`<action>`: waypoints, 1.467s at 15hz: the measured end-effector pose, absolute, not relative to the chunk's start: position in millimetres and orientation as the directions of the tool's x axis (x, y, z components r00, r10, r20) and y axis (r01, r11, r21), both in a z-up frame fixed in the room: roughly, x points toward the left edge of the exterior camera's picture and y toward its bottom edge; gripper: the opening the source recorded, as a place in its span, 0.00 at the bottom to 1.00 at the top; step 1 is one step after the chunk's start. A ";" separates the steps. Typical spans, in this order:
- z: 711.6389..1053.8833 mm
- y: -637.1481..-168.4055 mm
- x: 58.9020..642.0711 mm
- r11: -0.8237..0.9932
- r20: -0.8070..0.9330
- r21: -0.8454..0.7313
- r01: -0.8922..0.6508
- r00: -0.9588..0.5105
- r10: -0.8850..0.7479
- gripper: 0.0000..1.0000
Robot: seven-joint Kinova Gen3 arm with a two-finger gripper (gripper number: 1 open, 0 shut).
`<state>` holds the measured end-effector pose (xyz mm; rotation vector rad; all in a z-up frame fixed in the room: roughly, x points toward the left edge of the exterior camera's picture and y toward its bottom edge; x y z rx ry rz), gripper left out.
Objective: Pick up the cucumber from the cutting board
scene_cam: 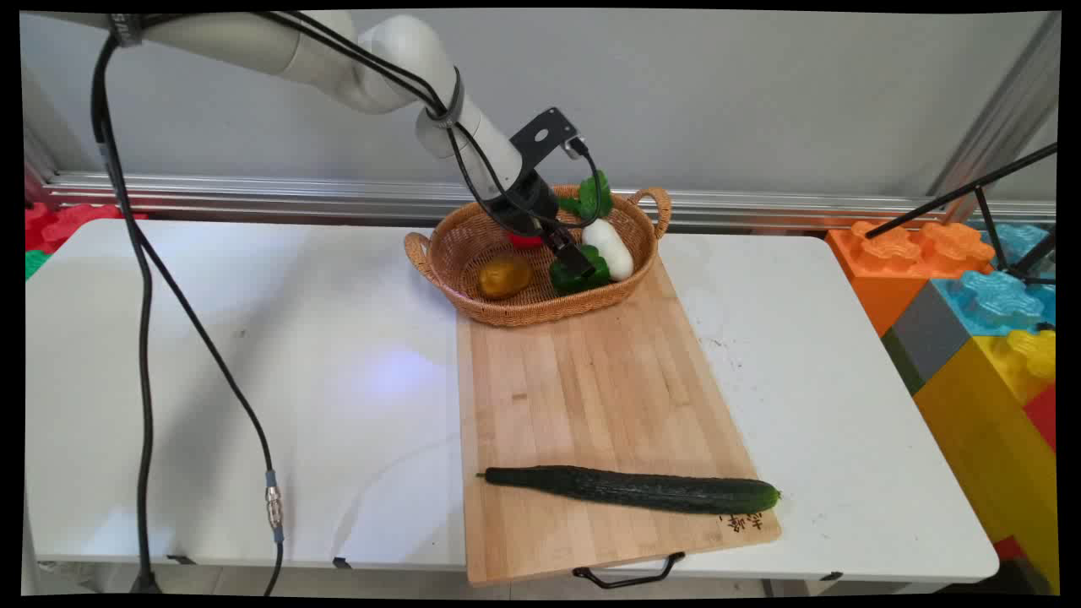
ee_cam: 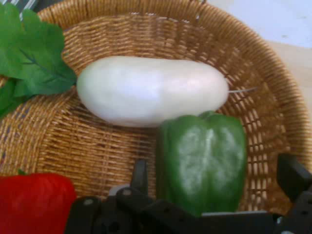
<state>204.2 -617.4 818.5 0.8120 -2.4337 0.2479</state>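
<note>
- Tool (scene_cam: 578,263): lowered into the basket (scene_cam: 473,241), jaws spread wide, one finger (ee_cam: 140,176) on each side of the green pepper (ee_cam: 202,161).
- Grip: in the hand view the left finger stands just beside the pepper's flank and the right finger stands apart from it; neither is seen pressing the pepper, so nothing is clamped.
- Green pepper: lies in the basket's right half, on the side nearer the camera, directly between the fingers and close against the tool's linkage.
- White vegetable (ee_cam: 151,90): smooth, oblong, lying just beyond the pepper as the hand looks; the two appear to touch. In the main view it lies on the pepper's right, against the basket's right wall.
- Green leaves (ee_cam: 31,53): at the basket's far rim, beside one end of the white vegetable.
- Red pepper (ee_cam: 34,202): in the basket, off to the left of the tool in the hand view; mostly hidden behind the arm in the main view.
- Brown fruit (scene_cam: 504,275): rounded, in the basket's left half, apart from the tool.
- Basket: woven, two-handled, resting on the far end of the board (scene_cam: 591,397).
- Cucumber (scene_cam: 632,489): lying crosswise near the board's near end, well apart from the tool.
- Board: wooden, with a black handle at its near edge, lying on the white table (scene_cam: 253,380).
</note>
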 end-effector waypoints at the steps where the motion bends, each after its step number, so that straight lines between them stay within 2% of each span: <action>1: 822.7 -614.3 201.5 0.800 0.561 0.006 -0.600 -0.660 -0.499 1.00; 4: 844.2 -591.8 189.4 0.806 0.561 0.041 -0.590 -0.654 -0.507 1.00; 10: 905.6 -518.2 164.6 0.873 0.586 0.073 -0.482 -0.688 -0.429 1.00; 13: 920.2 -483.2 161.6 0.896 0.578 0.096 -0.434 -0.709 -0.405 1.00; 17: 921.4 -426.0 158.4 0.926 0.556 0.132 -0.354 -0.747 -0.365 1.00; 22: 894.2 -384.8 143.5 0.949 0.542 0.117 -0.294 -0.782 -0.309 1.00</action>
